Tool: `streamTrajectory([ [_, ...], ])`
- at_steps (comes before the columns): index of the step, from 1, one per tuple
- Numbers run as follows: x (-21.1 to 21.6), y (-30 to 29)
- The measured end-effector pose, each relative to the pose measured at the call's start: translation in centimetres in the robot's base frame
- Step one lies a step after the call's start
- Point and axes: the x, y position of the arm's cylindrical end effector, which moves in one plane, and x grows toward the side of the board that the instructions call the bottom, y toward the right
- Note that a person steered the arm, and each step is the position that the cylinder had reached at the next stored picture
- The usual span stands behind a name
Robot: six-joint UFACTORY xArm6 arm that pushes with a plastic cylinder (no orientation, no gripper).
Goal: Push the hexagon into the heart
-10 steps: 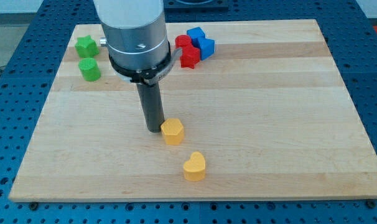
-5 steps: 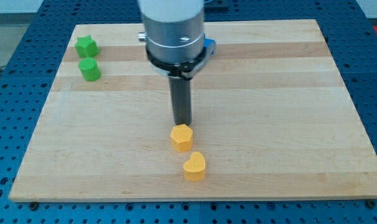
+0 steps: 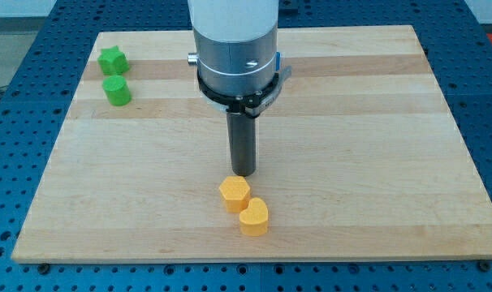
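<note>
The yellow hexagon block (image 3: pixel 234 193) lies near the bottom middle of the wooden board (image 3: pixel 376 162). The yellow heart block (image 3: pixel 254 216) sits just below and to its right, and the two touch. My tip (image 3: pixel 243 173) rests on the board just above the hexagon, close to its top edge or touching it. The arm's wide grey body hides the board behind it at the view's top.
A green star block (image 3: pixel 111 59) and a green round-edged block (image 3: pixel 116 90) sit at the board's top left. A sliver of a blue block (image 3: pixel 278 60) shows beside the arm's body; other blocks there are hidden.
My tip swung from the hexagon's left to above it and came down the view. The hexagon slid down until it met the heart. The heart has stayed in place.
</note>
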Motion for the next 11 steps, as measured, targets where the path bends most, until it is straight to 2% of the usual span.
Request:
streamTrajectory([
  [1,-0.4,0.0],
  [3,-4.4,-1.7],
  [4,-2.2,-3.7],
  [5,-1.4,-4.0],
  [6,1.3,-3.6],
  [9,1.4,0.3],
  [11,1.4,0.8],
])
